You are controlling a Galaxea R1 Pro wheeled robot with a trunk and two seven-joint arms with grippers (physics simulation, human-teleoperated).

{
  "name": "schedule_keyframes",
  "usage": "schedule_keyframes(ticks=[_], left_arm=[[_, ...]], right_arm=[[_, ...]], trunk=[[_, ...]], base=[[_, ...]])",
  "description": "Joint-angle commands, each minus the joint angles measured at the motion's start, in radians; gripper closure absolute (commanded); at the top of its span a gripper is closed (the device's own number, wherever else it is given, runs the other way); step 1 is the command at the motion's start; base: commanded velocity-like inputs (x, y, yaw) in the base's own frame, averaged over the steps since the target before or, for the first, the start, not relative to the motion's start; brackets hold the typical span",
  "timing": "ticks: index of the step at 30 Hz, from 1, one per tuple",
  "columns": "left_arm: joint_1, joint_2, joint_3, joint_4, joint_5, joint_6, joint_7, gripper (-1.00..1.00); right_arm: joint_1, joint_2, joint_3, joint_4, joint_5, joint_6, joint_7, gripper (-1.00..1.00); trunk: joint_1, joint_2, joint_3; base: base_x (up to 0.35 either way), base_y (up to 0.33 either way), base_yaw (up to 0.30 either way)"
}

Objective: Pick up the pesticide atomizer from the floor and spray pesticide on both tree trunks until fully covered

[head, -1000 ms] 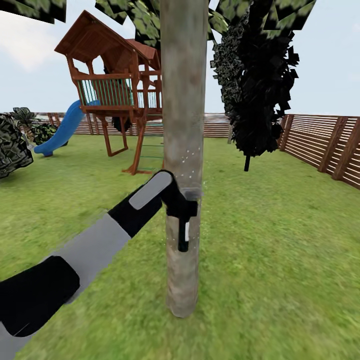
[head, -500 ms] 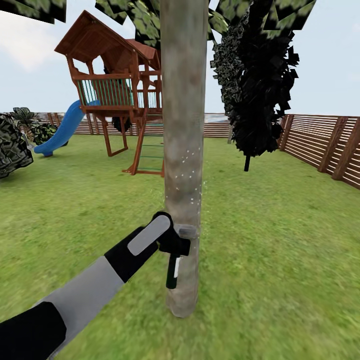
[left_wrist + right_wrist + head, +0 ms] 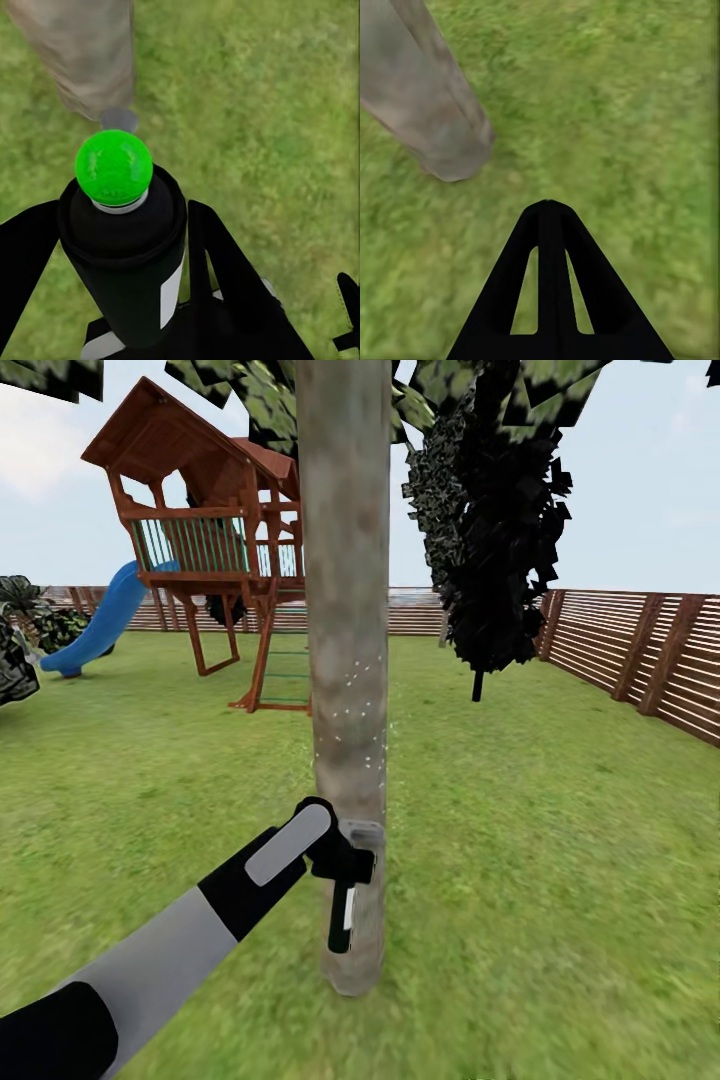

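From the head camera, one thick grey-brown tree trunk [image 3: 346, 660] rises at the middle of the grass lawn [image 3: 560, 860], with fine white pesticide specks [image 3: 358, 712] scattered across its middle stretch. One arm, the left, reaches in from the lower left; the left gripper [image 3: 345, 865] sits against the lower trunk, clamped around the pesticide atomizer [image 3: 343, 915], whose dark body hangs down below the hand. Behind stand one wooden play tower [image 3: 205, 540] with one blue slide [image 3: 90, 625], one near-black conifer [image 3: 495, 530], and a slatted brown fence [image 3: 640, 655] along the right side. In the left wrist camera, the atomizer [image 3: 124, 240] is a single dark cylinder with one bright green cap, pinched between two black fingers [image 3: 225, 262], over grass near the trunk's foot [image 3: 82, 52]. In the right wrist camera, the right gripper [image 3: 549, 217] has its two fingers pressed together at a point, empty, above grass near the trunk base [image 3: 427, 105].
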Motion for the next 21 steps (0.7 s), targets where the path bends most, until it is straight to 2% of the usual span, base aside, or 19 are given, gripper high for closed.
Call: schedule_keyframes(ticks=[1, 4, 9, 21], left_arm=[[-0.001, 0.004, -0.001, -0.001, 0.013, -0.009, 0.010, 1.00], [-0.001, 0.015, -0.001, -0.001, 0.013, -0.025, 0.009, 1.00], [-0.001, 0.017, -0.001, -0.001, 0.013, -0.043, 0.008, 1.00], [-0.001, 0.017, -0.001, -0.001, 0.013, -0.067, 0.008, 1.00]], right_arm=[[-0.001, -0.001, 0.007, 0.000, -0.008, -0.004, -0.006, 1.00], [-0.001, -0.001, 0.007, 0.000, -0.009, -0.004, -0.006, 1.00], [-0.001, -0.001, 0.007, -0.001, -0.008, -0.004, -0.006, 1.00], [-0.001, -0.001, 0.007, -0.001, -0.008, -0.005, -0.006, 1.00]], trunk=[[0.001, -0.002, -0.002], [0.001, -0.002, -0.002], [0.001, -0.002, -0.002], [0.001, -0.002, -0.002]], base=[[0.000, 0.000, -0.026], [0.000, 0.000, -0.009], [0.000, 0.011, -0.001], [0.053, 0.282, 0.058]])
